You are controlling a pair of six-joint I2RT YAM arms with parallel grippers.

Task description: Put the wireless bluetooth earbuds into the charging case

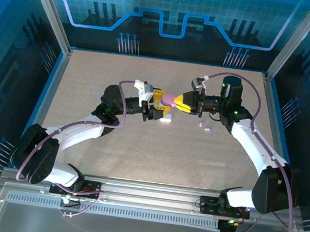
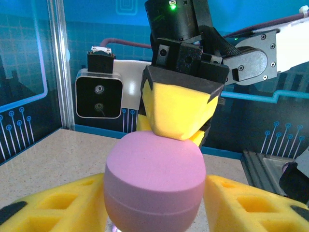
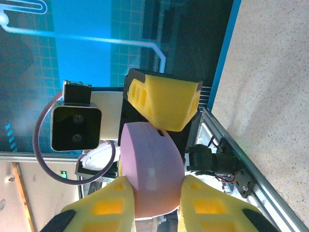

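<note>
A purple oval charging case (image 1: 169, 99) hangs above the middle of the table, lid shut, held by my right gripper. My left gripper (image 1: 164, 103) comes from the left, and in the left wrist view its yellow pads (image 2: 67, 203) stand open on either flank of the case. My right gripper (image 1: 178, 102) comes from the right and is shut on the case's other end (image 3: 152, 169), with one pad (image 3: 222, 208) on each face. Two tiny purple earbuds (image 1: 201, 124) lie on the table under the right wrist.
A small white oval case (image 1: 166, 119) lies on the table just below the left gripper. Metal frame posts (image 1: 49, 10) and blue walls stand round the tabletop (image 1: 91, 79). The arm bases sit on the rail (image 1: 150, 198) at the near edge.
</note>
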